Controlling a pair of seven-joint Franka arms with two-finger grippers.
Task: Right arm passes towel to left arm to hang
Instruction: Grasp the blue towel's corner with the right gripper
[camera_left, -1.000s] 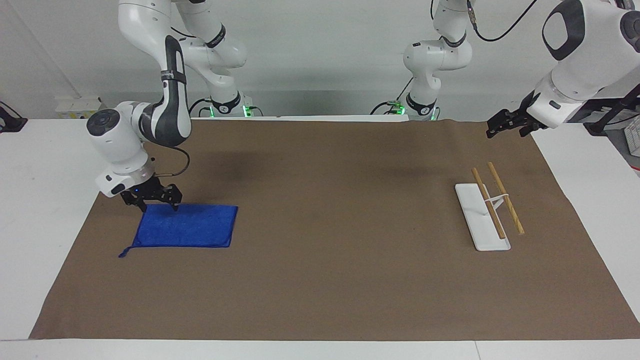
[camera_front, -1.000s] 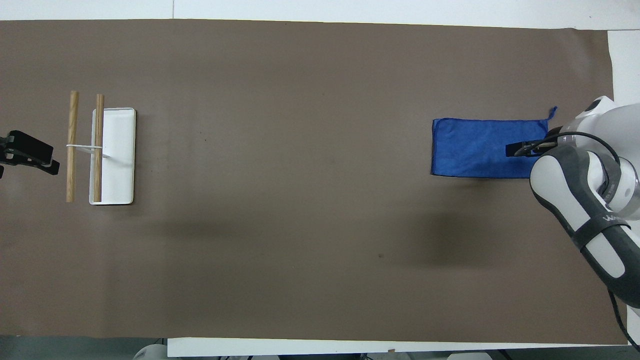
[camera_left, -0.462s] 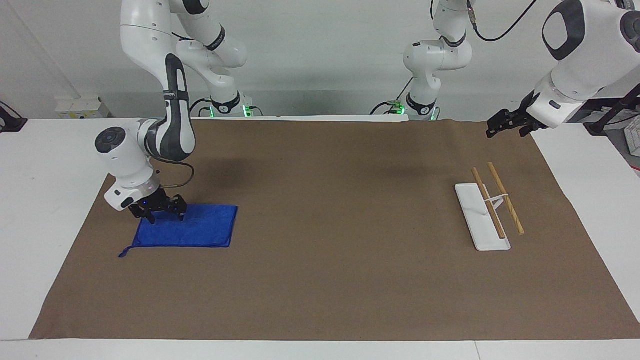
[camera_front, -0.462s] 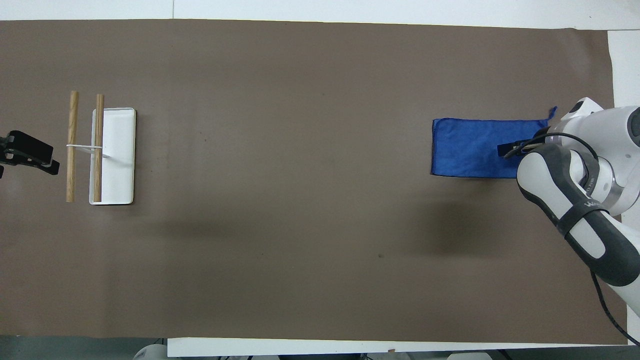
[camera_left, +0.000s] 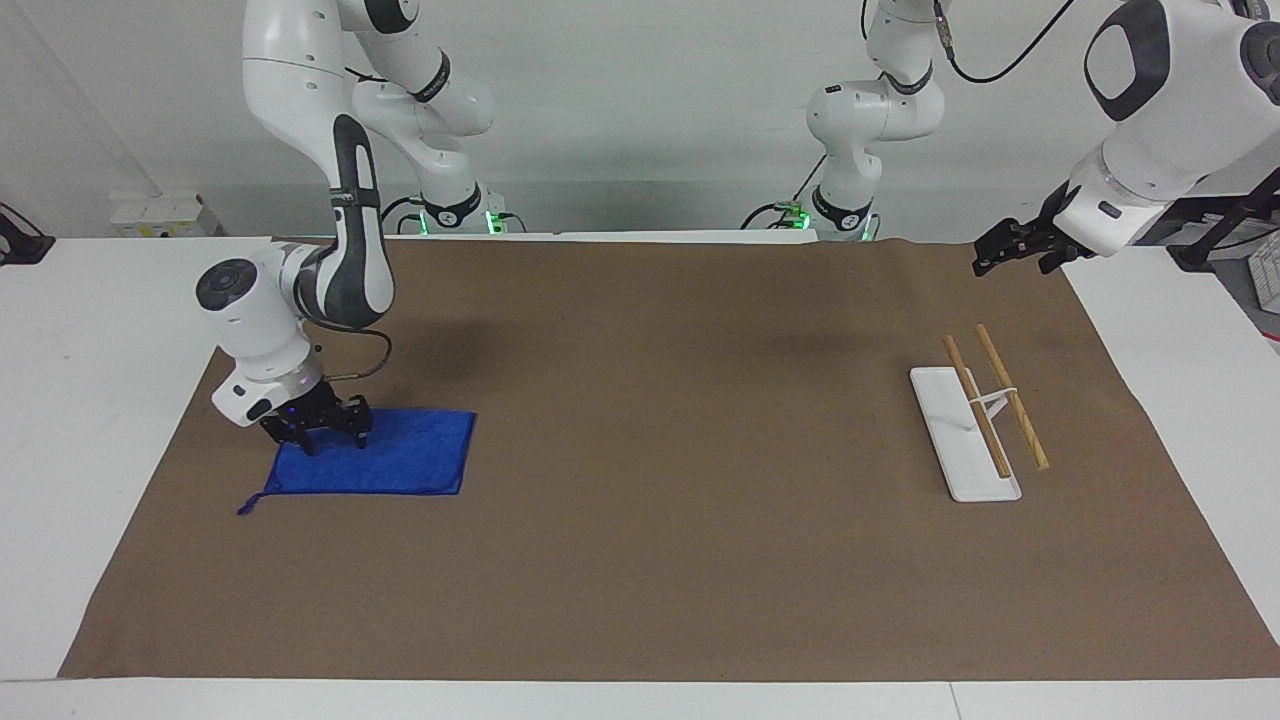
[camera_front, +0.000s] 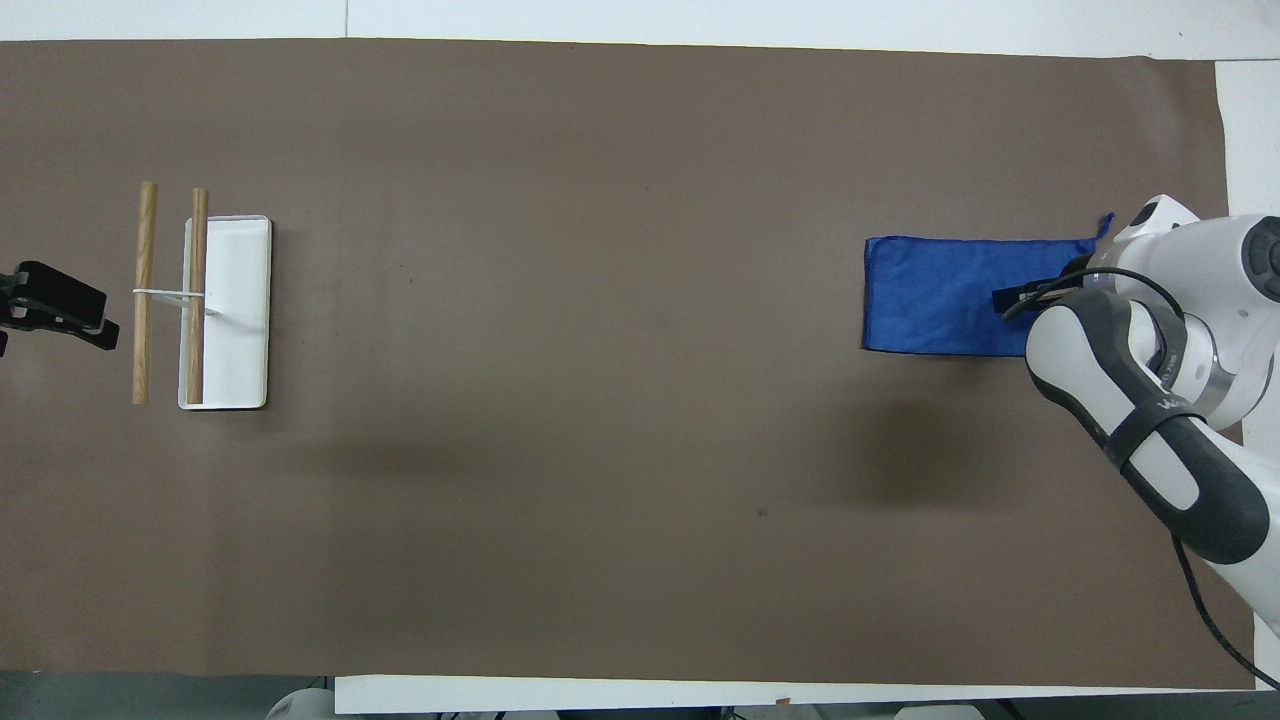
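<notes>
No text, label or number can be read anywhere in these views

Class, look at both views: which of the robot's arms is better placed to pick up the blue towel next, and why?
Right. The right gripper is down on the towel, near its middle. The left gripper waits in the air at the left arm's end of the table, near the rack.

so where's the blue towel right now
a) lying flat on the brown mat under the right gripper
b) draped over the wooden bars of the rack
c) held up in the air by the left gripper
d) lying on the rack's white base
a: the towel lies flat on the brown mat at the right arm's end, with the right gripper down near its middle, while the rack is bare and the left gripper waits over the mat's corner near the rack.
</notes>
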